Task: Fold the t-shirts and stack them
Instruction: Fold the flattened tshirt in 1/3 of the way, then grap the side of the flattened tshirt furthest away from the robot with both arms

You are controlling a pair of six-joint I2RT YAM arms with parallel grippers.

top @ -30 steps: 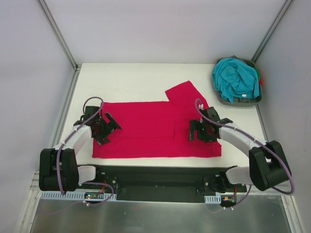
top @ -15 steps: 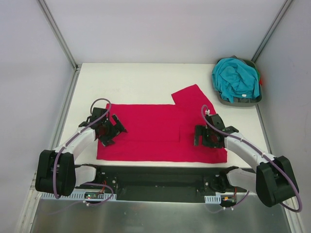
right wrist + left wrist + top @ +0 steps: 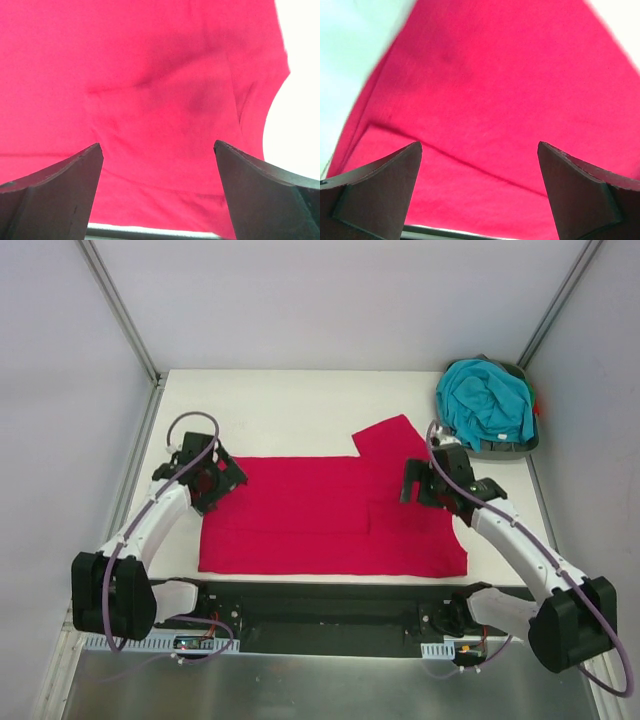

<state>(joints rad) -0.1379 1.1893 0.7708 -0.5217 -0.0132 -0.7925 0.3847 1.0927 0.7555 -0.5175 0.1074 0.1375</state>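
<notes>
White walls (image 3: 330,300) are closing in a pale surface (image 3: 280,405) on three sides. At the left, the left claw (image 3: 228,480) is sitting over the left edge of the red t-shirt (image 3: 320,515), its fingers (image 3: 380,190) standing wide apart with nothing between them. In the left wrist view, red cloth is filling the space beneath them and a folded edge is running across it. The fingers are not touching the cloth.

The red t-shirt is lying flat across the middle of the surface as a wide band, with one sleeve (image 3: 385,440) sticking out toward the back on its right half. The right claw (image 3: 413,485) is hanging over the shirt's right part, just below that sleeve. Its fingers (image 3: 55,190) are also spread and gripping nothing, and lightly wrinkled red cloth is showing under them.

At the far right back corner, the teal t-shirt (image 3: 485,405) is lying bunched in a dark tray (image 3: 497,451), close to the right claw.
</notes>
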